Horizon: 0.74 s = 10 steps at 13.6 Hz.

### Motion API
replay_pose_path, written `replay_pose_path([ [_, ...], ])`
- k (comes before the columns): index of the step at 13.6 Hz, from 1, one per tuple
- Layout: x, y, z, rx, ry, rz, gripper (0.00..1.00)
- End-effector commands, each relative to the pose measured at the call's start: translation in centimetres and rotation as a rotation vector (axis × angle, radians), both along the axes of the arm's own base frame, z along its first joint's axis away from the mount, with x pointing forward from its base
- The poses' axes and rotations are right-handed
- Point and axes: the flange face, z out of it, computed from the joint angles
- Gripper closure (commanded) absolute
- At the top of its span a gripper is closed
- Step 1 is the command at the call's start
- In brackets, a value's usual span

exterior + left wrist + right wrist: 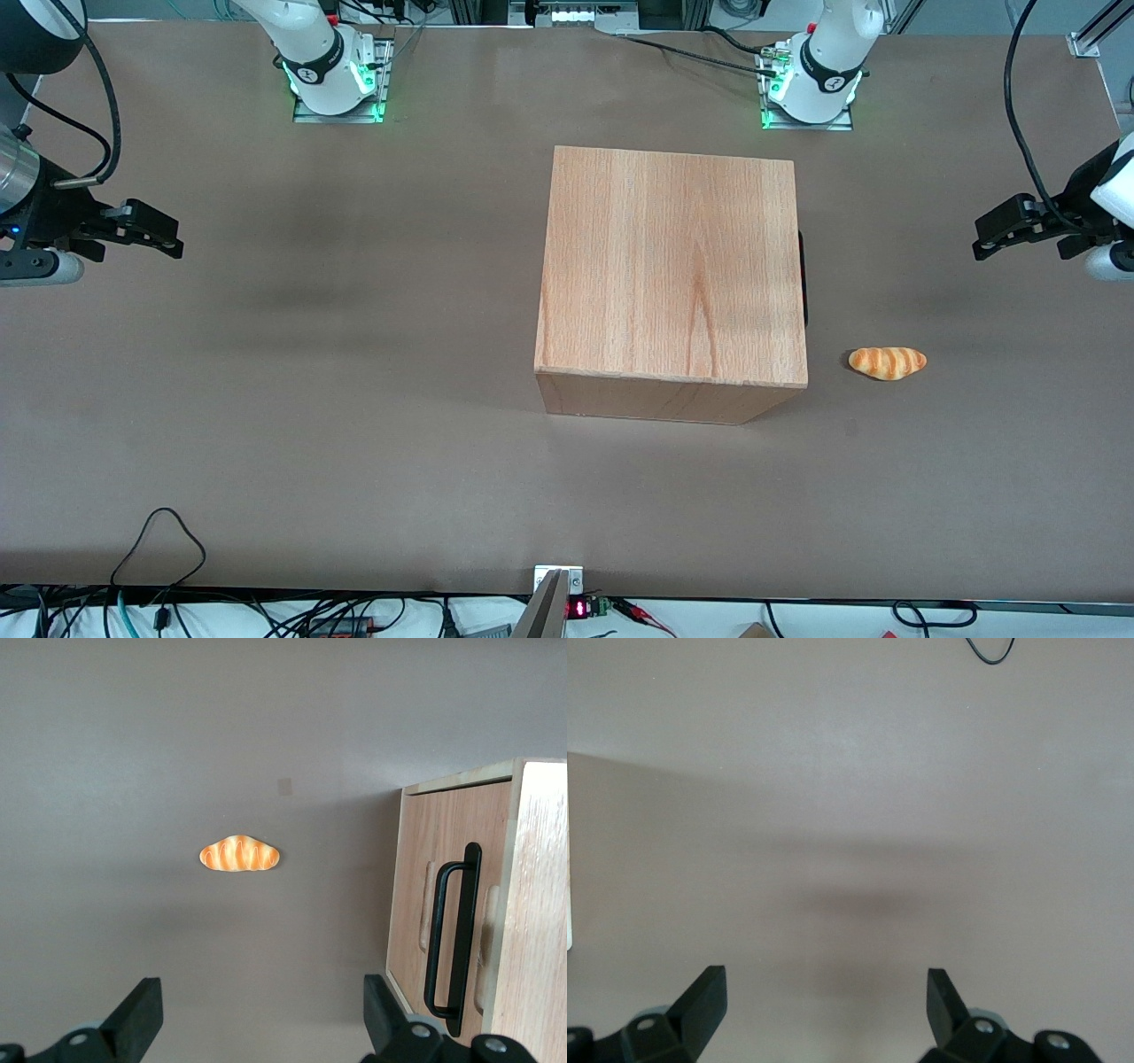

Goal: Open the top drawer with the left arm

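Facing croissant [888, 362] and drawer [413, 904]: spread tool [982, 241]

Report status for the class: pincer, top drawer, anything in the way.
Left pincer open, empty, hanging at the working arm's end of the table, apart from the cabinet. Top drawer shut, handle untouched. Toy croissant on the table, beside the cabinet.

One large light-wood cabinet box [671, 266] stands on the brown tabletop [266, 399], with one black bar handle [452, 939] visible, one orange-striped toy bread roll [887, 361], and one black two-finger gripper [997, 235], jaws apart.
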Motion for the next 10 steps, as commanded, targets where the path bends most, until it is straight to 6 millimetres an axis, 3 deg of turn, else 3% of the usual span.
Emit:
replay_pose_path([
  [1,-0.8,-0.1,0.5,-0.016,0.0,-0.021,0.0],
  [5,-0.6,-0.4,0.0,-0.013,0.009,-0.026,0.0],
  [10,0.7,-1.4,-3.2,-0.016,0.066,-0.038,0.0],
])
